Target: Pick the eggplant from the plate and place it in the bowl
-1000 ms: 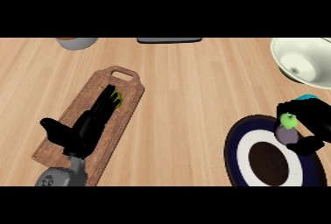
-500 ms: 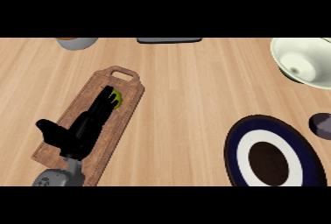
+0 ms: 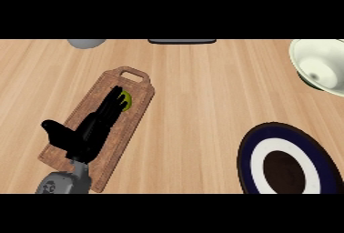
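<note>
Counter (image 3: 194, 91) open between board (image 3: 126, 131) and plate (image 3: 250, 155), bowl (image 3: 324, 63) at edge, left hand (image 3: 89, 133), fingers (image 3: 111, 103) straight, empty.

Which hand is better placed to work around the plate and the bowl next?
Probably the right. The plate and the bowl both sit at the right side, while the left hand lies open over the cutting board far left. The right hand is out of view, and no eggplant shows.

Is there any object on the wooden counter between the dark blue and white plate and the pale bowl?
Nothing visible stands there: only bare wooden counter lies between the dark blue and white round plate and the pale round bowl. The eggplant and the right hand are not in view.
</note>
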Motion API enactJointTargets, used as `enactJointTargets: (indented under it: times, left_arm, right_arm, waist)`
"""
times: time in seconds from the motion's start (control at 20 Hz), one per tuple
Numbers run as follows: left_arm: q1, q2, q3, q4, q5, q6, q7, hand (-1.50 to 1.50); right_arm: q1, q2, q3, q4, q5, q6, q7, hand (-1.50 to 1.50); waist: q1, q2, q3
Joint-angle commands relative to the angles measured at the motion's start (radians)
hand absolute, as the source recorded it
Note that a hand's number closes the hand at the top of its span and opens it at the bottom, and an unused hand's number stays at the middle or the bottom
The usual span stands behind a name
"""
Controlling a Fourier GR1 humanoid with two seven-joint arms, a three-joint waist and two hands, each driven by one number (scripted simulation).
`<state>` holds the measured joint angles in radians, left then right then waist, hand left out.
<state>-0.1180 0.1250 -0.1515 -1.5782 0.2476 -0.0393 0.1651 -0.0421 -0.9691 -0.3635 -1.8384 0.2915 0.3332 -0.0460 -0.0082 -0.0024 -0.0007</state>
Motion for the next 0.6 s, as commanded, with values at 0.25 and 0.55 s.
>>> enactJointTargets:
  times: [0.25, 0.55]
  left_arm:
    - [0.014, -0.032, -0.008, 0.017, -0.041, -0.01, -0.03, 0.0]
    - [-0.027, -0.017, 0.015, 0.044, -0.007, -0.054, -0.011, 0.0]
  right_arm:
    - [-0.268, 0.032, 0.054, 0.25, 0.077, -0.001, 0.017, 1.5]
    - [-0.536, 0.015, 0.117, 0.667, 0.136, -0.032, -0.117, 1.5]
  waist:
    - [0.018, 0.004, 0.0]
    - [0.049, 0.012, 0.001]
